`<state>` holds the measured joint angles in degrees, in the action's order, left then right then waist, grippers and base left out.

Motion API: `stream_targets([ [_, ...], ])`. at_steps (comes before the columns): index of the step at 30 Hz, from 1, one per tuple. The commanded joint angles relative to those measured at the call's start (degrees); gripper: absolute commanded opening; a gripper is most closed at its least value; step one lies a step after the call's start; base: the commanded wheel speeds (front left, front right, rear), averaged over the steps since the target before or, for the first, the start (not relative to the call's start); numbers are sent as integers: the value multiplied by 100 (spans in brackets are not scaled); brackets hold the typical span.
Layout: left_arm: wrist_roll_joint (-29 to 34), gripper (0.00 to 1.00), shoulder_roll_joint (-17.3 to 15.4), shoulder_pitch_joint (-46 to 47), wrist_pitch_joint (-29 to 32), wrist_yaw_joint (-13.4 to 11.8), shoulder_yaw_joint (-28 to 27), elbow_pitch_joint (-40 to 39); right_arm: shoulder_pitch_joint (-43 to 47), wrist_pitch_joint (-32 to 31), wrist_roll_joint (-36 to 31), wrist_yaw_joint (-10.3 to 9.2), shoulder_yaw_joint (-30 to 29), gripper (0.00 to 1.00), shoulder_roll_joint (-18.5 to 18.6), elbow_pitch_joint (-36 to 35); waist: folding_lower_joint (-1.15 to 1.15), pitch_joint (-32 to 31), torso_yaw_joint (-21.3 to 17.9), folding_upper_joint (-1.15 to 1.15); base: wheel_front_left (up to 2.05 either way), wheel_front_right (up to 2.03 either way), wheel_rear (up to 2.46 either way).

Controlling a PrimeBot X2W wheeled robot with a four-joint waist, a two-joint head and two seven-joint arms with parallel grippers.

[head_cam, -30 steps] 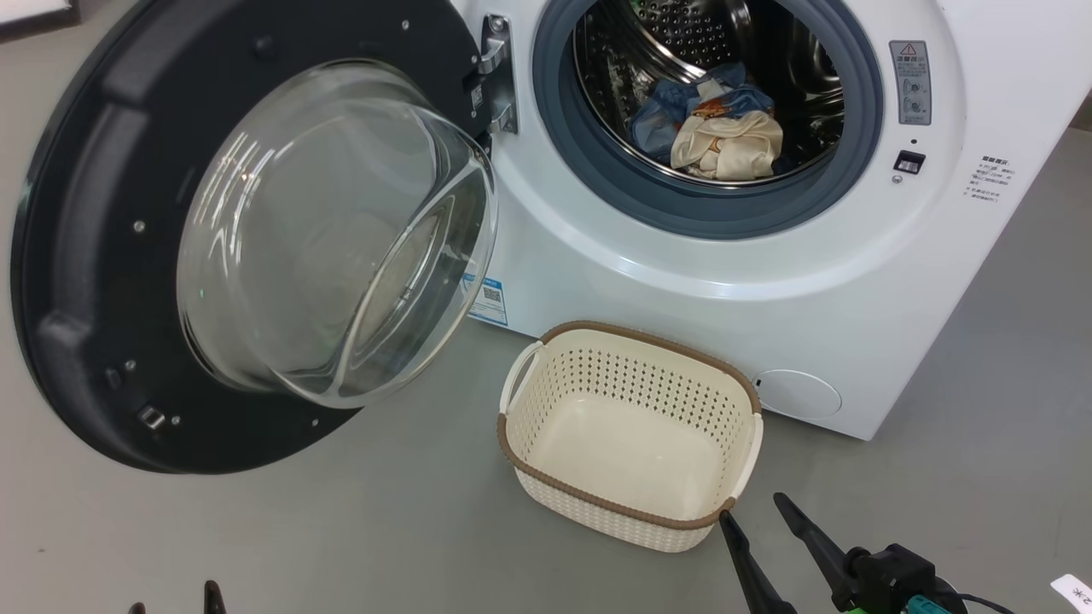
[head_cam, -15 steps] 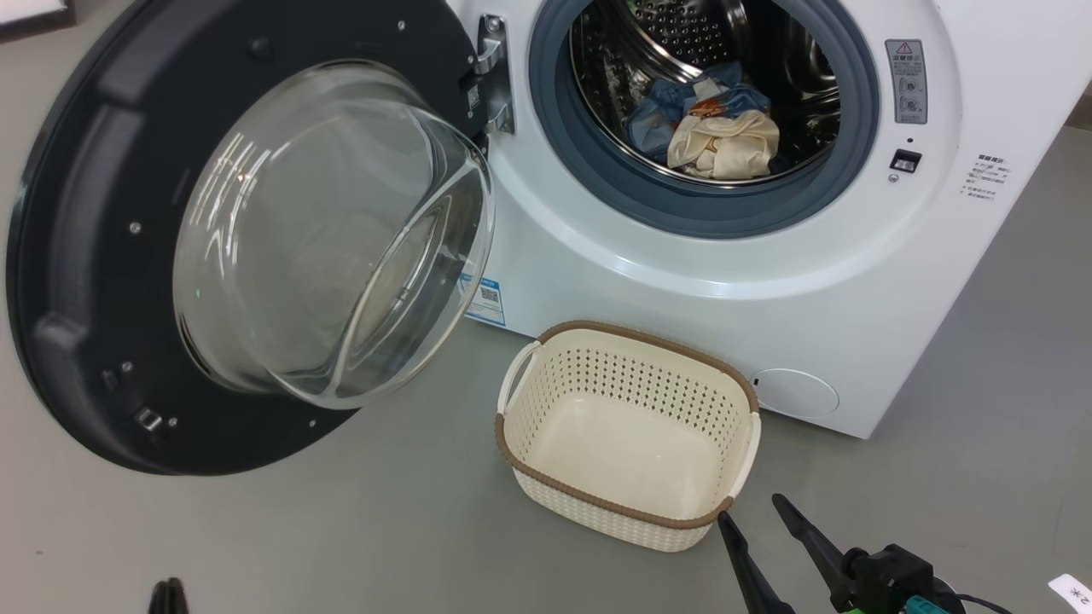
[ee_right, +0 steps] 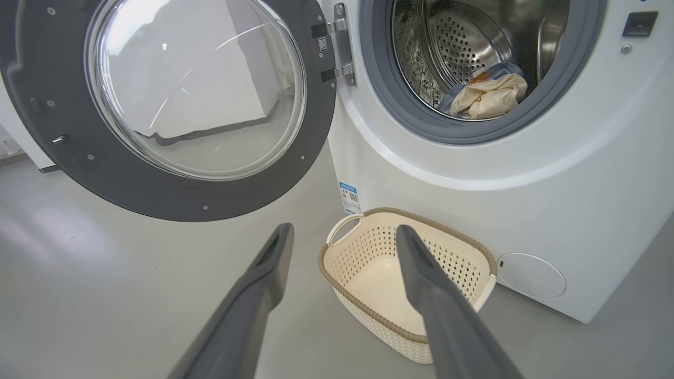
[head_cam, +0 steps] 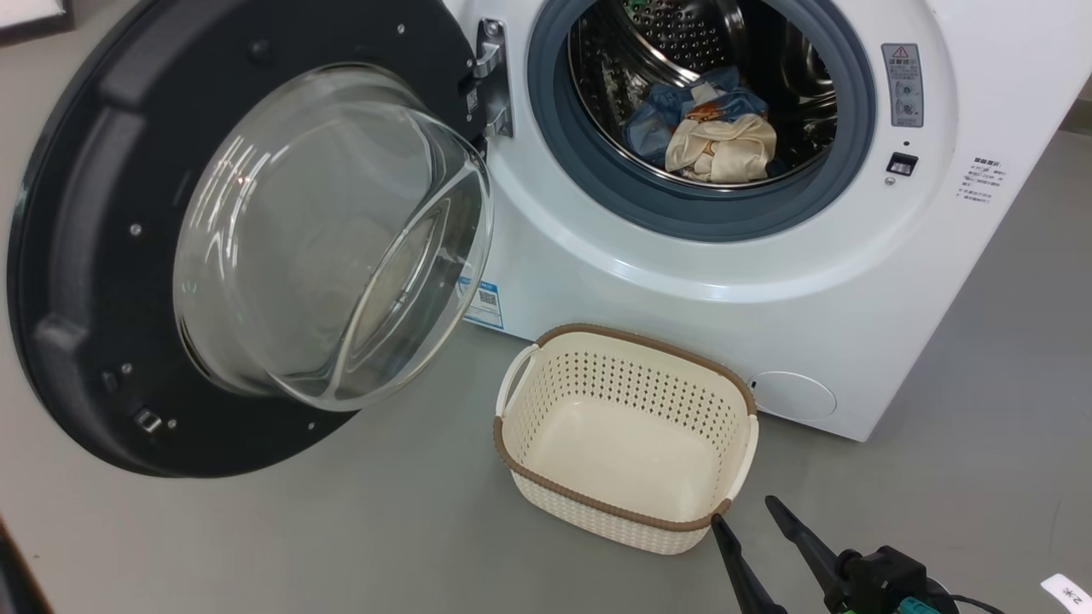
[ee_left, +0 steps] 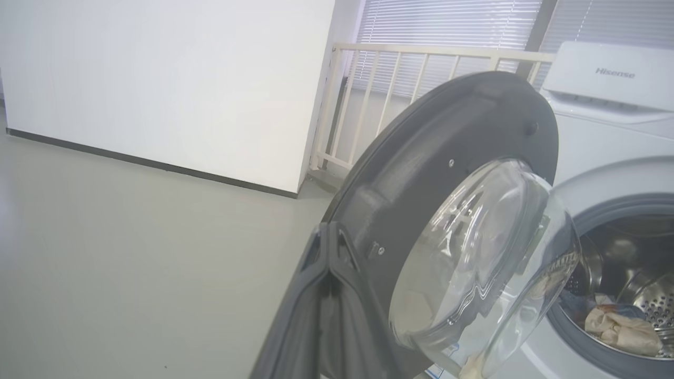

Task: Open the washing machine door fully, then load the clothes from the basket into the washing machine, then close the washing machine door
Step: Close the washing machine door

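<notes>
One washing machine, white, front-loading, stands on the grey floor. Its drum mouth is ringed in grey rubber.

One washing machine door is swung wide to the machine's left side. It hangs on one metal hinge, and its glass bowl bulges toward the camera.

The clothes lie in a heap at the bottom of the steel drum. There is one cream-beige piece in front, with blue printed fabric behind and beside it. I cannot tell how many blue pieces there are.

One basket sits upright on the floor just before the machine's front panel, below the drum mouth. Its two side handles show and its cream bottom is bare. One blue label sticker sits on the panel near the basket's left handle.

Two pincers counted:
- The right pincer is at the lower right in the head view. Its two dark fingers are spread and grasp nothing. One tip is just beside the basket's near right corner; I cannot tell if it touches.
- The left pincer is clenched, its two fingers pressed together with nothing between them. In the left wrist view its tip lies against the outline of the door's dark rim; contact is uncertain.

In the right wrist view the spread fingers frame the basket, with the door at upper left and the clothes in the drum at upper right.
</notes>
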<state>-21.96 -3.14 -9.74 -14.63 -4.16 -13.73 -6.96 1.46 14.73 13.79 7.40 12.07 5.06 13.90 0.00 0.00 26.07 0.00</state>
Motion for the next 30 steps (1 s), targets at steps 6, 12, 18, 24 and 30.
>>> stream_targets([
  [6, -1146, 0, -687, 1130, 207, 406, -971, -22, -128, 27, 38, 9, 177, 100, -9, -115, 0, -3, -31, 0, 0, 0, 0],
  [12, -1892, 0, -1310, 2008, 581, 504, -1481, 276, -149, 27, 43, 9, 198, 100, 21, -136, 0, 35, -90, 0, 0, 0, 0],
  [18, -2768, 0, -1753, 2811, 1223, 521, -1776, 882, -163, 27, 49, 9, 192, 100, 86, -163, 0, 116, -132, 0, 0, 0, 0],
  [24, -3546, 0, -2113, 3412, 1667, 558, -2159, 1768, -219, 27, 69, 9, 230, 100, 164, -187, 0, 221, -211, 0, 0, 0, 0],
  [30, -4383, 0, -2304, 3809, 2295, 530, -2491, 2695, -254, -6, 75, 9, 216, 100, 261, -257, 0, 359, -268, 0, 0, 0, 0],
])
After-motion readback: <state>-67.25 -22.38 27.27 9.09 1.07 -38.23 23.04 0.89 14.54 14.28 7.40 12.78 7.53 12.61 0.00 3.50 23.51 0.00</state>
